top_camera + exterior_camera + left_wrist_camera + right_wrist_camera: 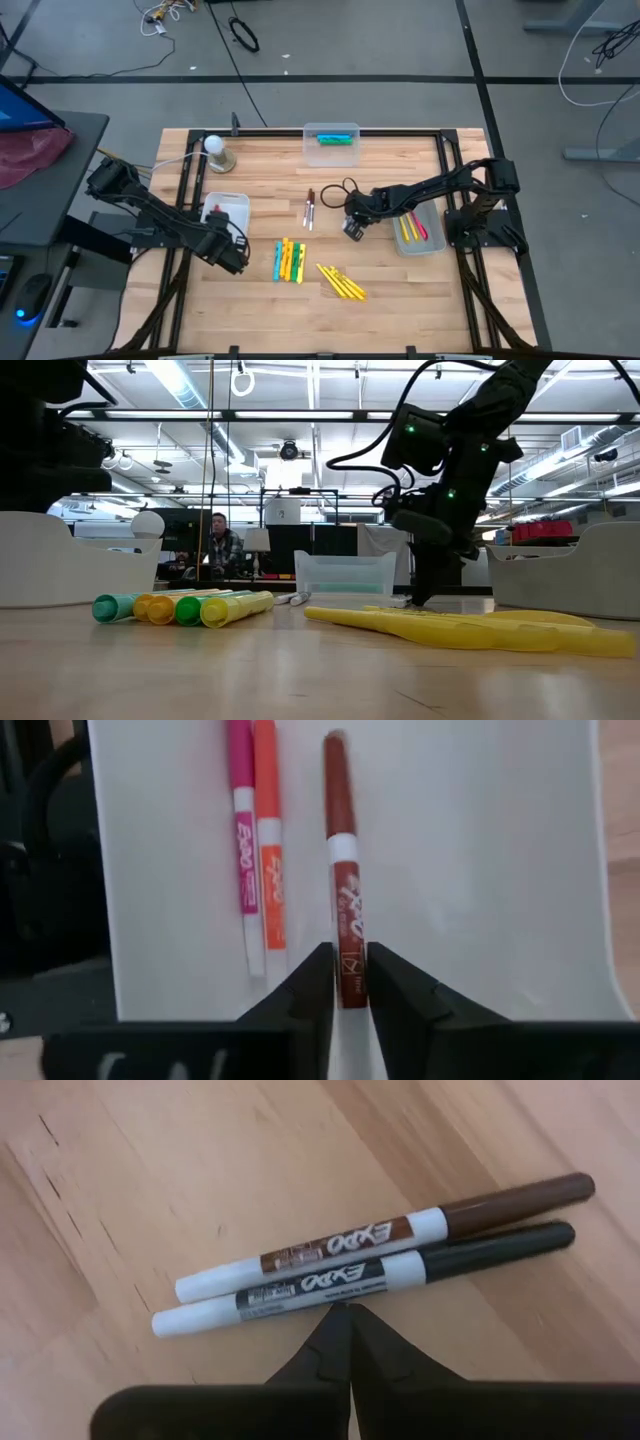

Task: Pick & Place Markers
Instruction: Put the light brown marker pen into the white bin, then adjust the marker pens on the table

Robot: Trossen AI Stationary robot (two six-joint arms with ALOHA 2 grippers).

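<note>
My left gripper [350, 988] hangs over the white tray [240, 200] at the table's left, slightly open over a thin white marker with a red cap [341, 870]. A pink marker [241, 840] and an orange marker [268, 840] lie beside it on the tray floor. My right gripper [345, 1315] is shut and points down at the table's middle, just right of two thin markers, brown-capped [400, 1232] and black-capped [400, 1270], which lie side by side on the wood [309, 208]. Chunky markers [288, 260] and slim yellow ones [342, 282] lie nearer the front. My left gripper has the red-capped marker's white tail end [350, 965] between its two fingers, with no gap showing on either side. The fingers come from above, pointing steeply down, and lie across the marker. The marker lies parallel to the pink and orange ones; whether it rests on the tray floor, I cannot tell.
A clear bin [331, 140] with a green marker stands at the far edge. A grey tray [432, 244] at the right holds yellow and pink markers. A white ball on a base [218, 150] stands far left. A person [222, 545] sits in the room beyond the table.
</note>
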